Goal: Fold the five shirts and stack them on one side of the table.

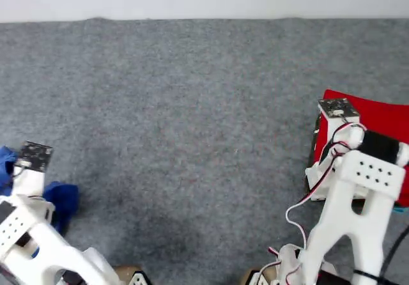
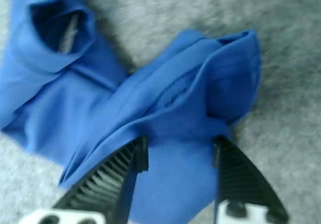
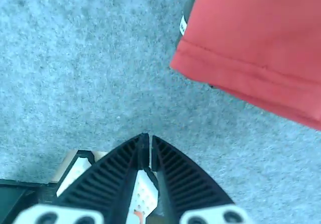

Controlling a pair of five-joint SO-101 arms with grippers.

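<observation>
Crumpled blue shirt (image 2: 165, 113) between spread-apart left fingers (image 2: 120, 171), right fingers (image 3: 123, 171) closed and empty, near red shirt (image 3: 251, 43)

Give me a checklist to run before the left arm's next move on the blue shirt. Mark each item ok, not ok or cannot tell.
1. Left jaws open: ok, they stand apart over the blue shirt.
2. Left jaws touching the fabric: cannot tell.
3. Blue shirt lying flat: not ok, it is bunched in folds.
4. Right jaws free: ok, shut on nothing above the table, beside the red shirt.
5. Red shirt at one side of the table: ok, on the right arm's side.
6. All five shirts accounted for: cannot tell.
</observation>
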